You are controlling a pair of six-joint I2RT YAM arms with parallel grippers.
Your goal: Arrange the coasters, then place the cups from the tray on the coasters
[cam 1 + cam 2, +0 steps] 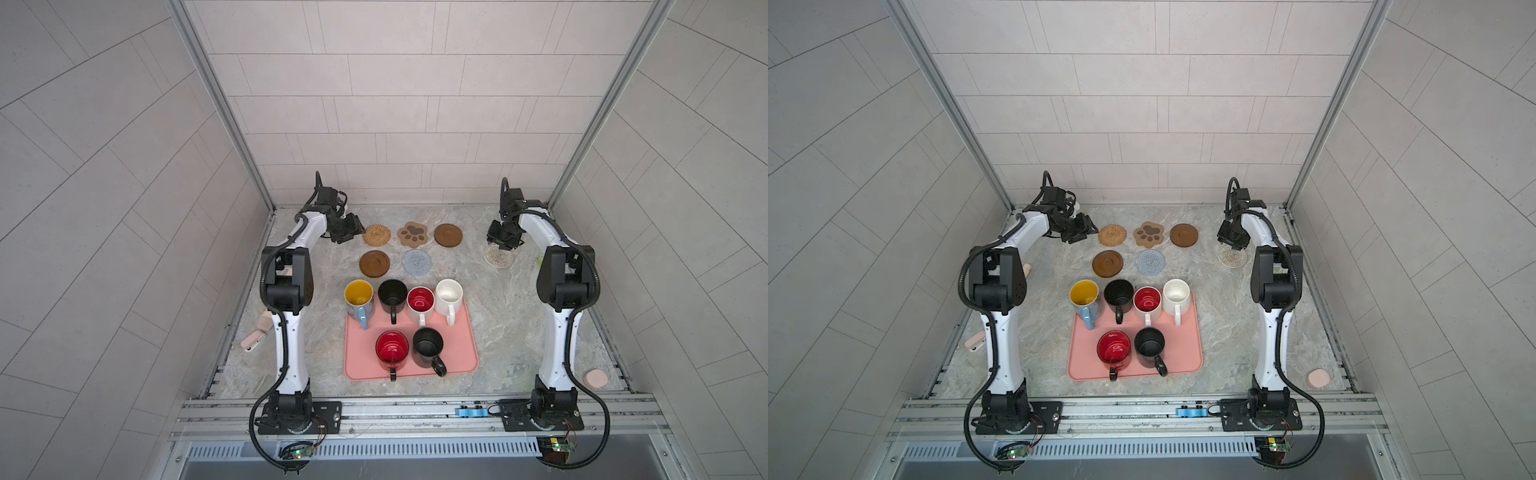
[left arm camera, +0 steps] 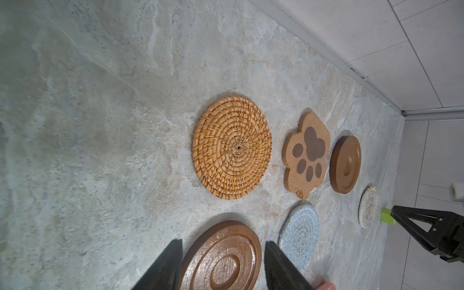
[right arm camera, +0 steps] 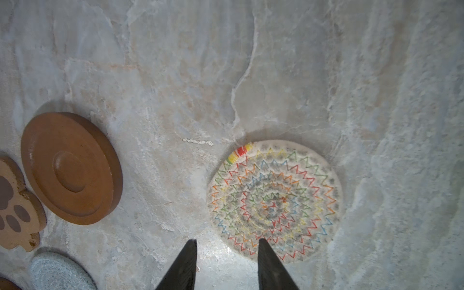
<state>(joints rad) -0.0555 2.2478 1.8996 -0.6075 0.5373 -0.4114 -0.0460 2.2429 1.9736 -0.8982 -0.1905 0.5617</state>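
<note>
I am arranging coasters. My right gripper, jaws apart and empty, straddles the rim of the whitish crochet coaster, right of centre, apart from the others. Next I should pinch it and set it beside the grey-blue coaster. My left gripper hangs open, empty.

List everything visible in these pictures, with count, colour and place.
rattan coaster: 1, tan, far row left
paw coaster: 1, tan, far row middle
wooden coasters: 2, dark brown, far row right, near row left
crochet coasters: 2, grey-blue near row; whitish apart, right
mugs: 6, light blue, two black, white-and-red, white, red; on tray
tray: 1, pink, table centre
puck: 1, pale pink, near right corner
block: 1, green, right edge
left gripper: 1, black, open, near rattan coaster
right gripper: 1, black, open, over whitish one
</note>
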